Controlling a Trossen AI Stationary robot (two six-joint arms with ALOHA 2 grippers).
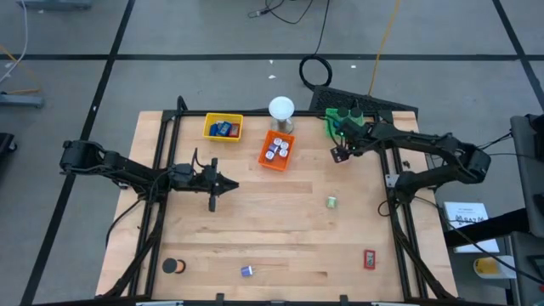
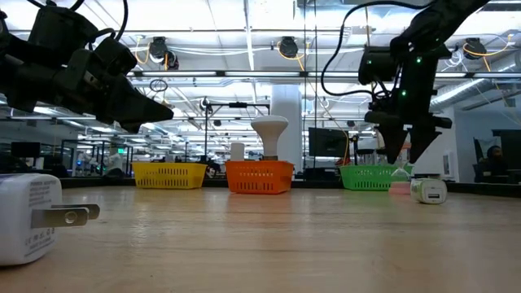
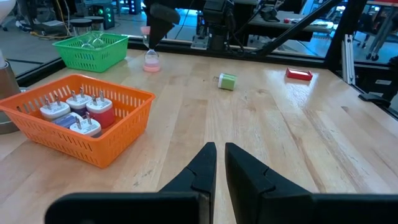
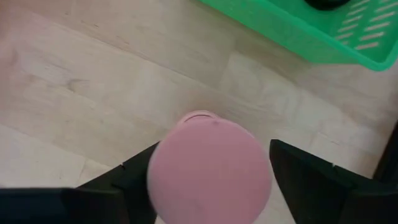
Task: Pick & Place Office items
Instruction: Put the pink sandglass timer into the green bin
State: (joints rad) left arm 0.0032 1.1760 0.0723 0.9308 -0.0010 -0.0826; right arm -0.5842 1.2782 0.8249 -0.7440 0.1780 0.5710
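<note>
A pink-ended hourglass sits between the fingers of my right gripper (image 1: 341, 154), just in front of the green tray (image 1: 343, 119). The left wrist view shows the hourglass (image 3: 151, 61) under that gripper. My left gripper (image 3: 219, 158) is shut and touches nothing; it hovers over bare wood near the table's left middle (image 1: 212, 202). Loose pieces lie flat on the table: a green and white piece (image 1: 331, 201), a red block (image 1: 370, 258), a small blue piece (image 1: 246, 270) and a black roll (image 1: 172, 266). My right gripper is closing on the hourglass, which is not yet pinched between the two fingers. The fingers come from above, pointing down. The hourglass stands upright below them, and its lower end (image 3: 151, 68) is at or just above the tabletop; which, I cannot tell.
The yellow tray (image 1: 223, 127) holds blue and red blocks. The orange tray (image 1: 276, 150) holds white plug adapters, with the white globe lamp (image 1: 281, 109) behind it. A white plug adapter (image 2: 28, 216) lies close to the low camera. Bare wood spreads across the table's middle.
</note>
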